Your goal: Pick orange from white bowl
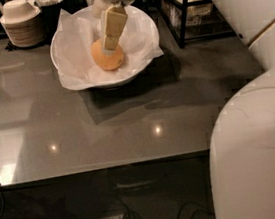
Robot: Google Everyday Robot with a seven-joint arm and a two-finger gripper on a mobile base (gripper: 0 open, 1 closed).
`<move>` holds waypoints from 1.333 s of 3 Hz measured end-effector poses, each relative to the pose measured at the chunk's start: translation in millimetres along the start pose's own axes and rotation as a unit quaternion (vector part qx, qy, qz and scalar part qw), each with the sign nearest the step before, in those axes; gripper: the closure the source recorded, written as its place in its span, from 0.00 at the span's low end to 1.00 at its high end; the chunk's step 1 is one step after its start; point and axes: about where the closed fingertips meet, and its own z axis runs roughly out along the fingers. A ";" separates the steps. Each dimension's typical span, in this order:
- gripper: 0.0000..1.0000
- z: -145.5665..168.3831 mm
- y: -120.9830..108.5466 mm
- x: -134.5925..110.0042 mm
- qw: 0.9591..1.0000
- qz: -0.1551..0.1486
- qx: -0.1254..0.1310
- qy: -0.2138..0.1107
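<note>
Glossy grey desk [130, 132], with wide round white bowl [108, 81] lined with crumpled paper near the back. Matte yellow-orange round orange [101, 59] lying mid-bowl, directly beneath the cream claw [110, 47], straight down from it. Spread or pinching? Can't tell, honestly.

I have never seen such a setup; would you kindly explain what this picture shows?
This is a single camera view looking down on a glossy grey table; where the camera sits is not known. The big white curved shapes on the right are the robot's body. Its arm comes in from the top and ends in the gripper, which reaches down into the white bowl, lined with crumpled paper. The gripper is right at the orange lying in that bowl; whether it holds it cannot be told. Behind, at the left, stands a stack of small beige bowls, at the right a dark rack.
</note>
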 end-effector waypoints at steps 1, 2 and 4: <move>0.24 0.0 0.0 0.0 1.000 0.000 0.000 0.000; 0.40 0.9 -1.3 -0.7 1.000 0.000 0.001 -0.001; 0.60 12.1 -8.6 7.7 1.000 0.008 0.012 -0.003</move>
